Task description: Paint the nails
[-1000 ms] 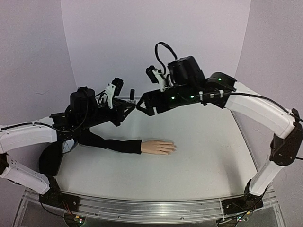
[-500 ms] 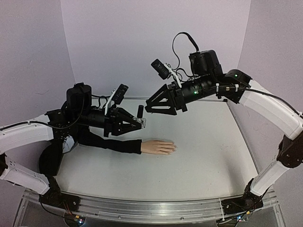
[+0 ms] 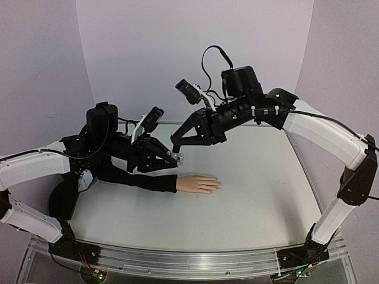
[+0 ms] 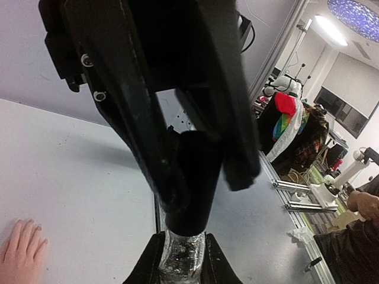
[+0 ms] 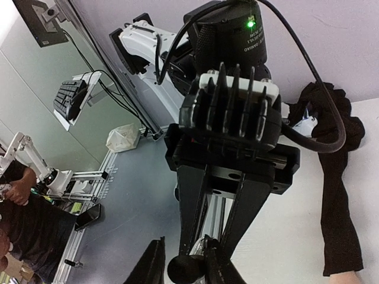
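A pale mannequin hand (image 3: 198, 183) lies flat on the table at the end of a long black sleeve (image 3: 136, 177), fingers pointing right. Its nails are too small to make out. My left gripper (image 3: 176, 157) hovers just above and left of the hand, shut on a small glass polish bottle (image 4: 183, 257) with a black cap (image 4: 192, 189). My right gripper (image 3: 176, 144) reaches in from the right and is shut on that cap (image 5: 186, 269). In the left wrist view the hand (image 4: 21, 251) shows at the lower left.
The white table (image 3: 260, 177) stretches right of the hand, with a metal rail (image 3: 189, 260) along its near edge. The sleeve (image 5: 340, 201) bunches into a dark heap (image 3: 62, 198) at the far left. Purple walls close in the back and sides.
My right gripper swung down and left onto the bottle's cap and closed on it. My left gripper kept hold of the bottle and barely shifted.
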Robot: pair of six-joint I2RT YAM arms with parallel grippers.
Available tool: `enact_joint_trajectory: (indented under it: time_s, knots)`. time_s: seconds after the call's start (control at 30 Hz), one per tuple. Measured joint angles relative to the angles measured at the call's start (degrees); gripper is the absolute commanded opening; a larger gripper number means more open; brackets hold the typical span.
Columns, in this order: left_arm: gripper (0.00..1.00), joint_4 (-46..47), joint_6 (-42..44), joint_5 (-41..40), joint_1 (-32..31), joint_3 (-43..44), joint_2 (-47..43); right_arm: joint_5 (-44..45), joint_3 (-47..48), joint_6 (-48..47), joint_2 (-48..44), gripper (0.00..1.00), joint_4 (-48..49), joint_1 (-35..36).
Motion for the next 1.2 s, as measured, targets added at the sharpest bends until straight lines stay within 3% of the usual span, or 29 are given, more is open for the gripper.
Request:
enact_joint_trajectory:
  time_s: [0.1, 0.3, 0.47, 0.57, 0.73, 0.83, 0.93, 1.1, 1.2]
  knots:
    - [0.00, 0.44, -1.07, 0.41, 0.18, 0.00, 0.00, 0.26, 0.00, -0.60, 0.18, 0.00, 0.91, -0.02]
    - [0.00, 0.79, -2.34, -4.44, 0.99, -0.11, -1.17, 3.18, -0.15, -0.53, 0.22, 0.00, 3.94, -0.35]
    - [0.00, -3.01, 0.72, -20.37, 0.98, -0.11, -3.37, 11.91, -0.15, 4.14, 1.73, 0.00, 8.69, -0.76]
    - [0.00, -5.04, 2.86, -35.38, 0.81, 0.11, -2.43, 25.57, 0.58, 9.29, 4.16, 0.00, 10.90, -0.10]
    - [0.00, -7.64, 7.05, -56.09, 0.60, 4.26, 6.80, 59.30, 7.01, 23.77, 12.29, 0.02, 8.09, 4.61]
    - [0.00, -7.51, 8.24, -61.28, 0.46, 5.18, 10.41, 70.02, 12.29, 28.86, 17.16, 0.13, 4.43, 6.39]
    - [0.00, -7.40, 8.21, -61.82, 0.45, 5.12, 10.67, 74.12, 15.41, 30.72, 19.05, 0.23, 1.90, 7.44]
    - [0.00, -2.64, 7.28, -59.68, 1.95, 1.69, 6.77, 70.26, 15.20, 30.44, 16.33, 0.64, -3.04, 8.52]
    - [0.00, -1.97, 6.50, -54.41, 3.04, -1.75, 2.34, 64.63, 11.75, 27.75, 11.59, 0.72, -4.96, 8.84]
